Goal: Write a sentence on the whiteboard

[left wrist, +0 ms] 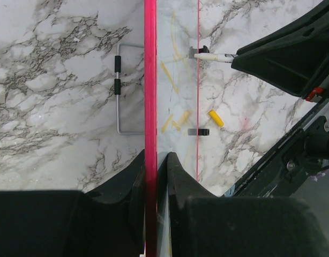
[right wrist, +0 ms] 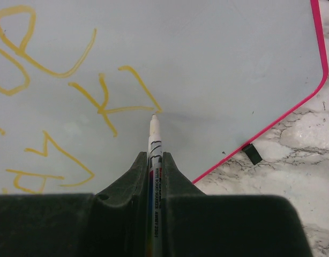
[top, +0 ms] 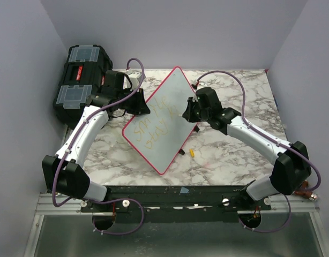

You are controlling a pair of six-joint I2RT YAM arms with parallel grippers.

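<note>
At tabletop (top: pixel 234 155) centre, one whiteboard (top: pixel 172 104) bore one two-line sentence (top: pixel 149 130). The left pincer (left wrist: pixel 156 159) pinched its frame (left wrist: pixel 150 80); the right pincer (right wrist: pixel 155 158) pinched one marker (right wrist: pixel 154 134).

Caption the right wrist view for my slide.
Right claw grips a marker, its tip at the whiteboard beside the yellow sentence.

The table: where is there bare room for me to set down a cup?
The far right corner of the table, beyond the right arm, is bare. So is the near strip between the whiteboard and the front rail, apart from a small yellow cap. The far left is crowded by the toolbox and left arm.
</note>
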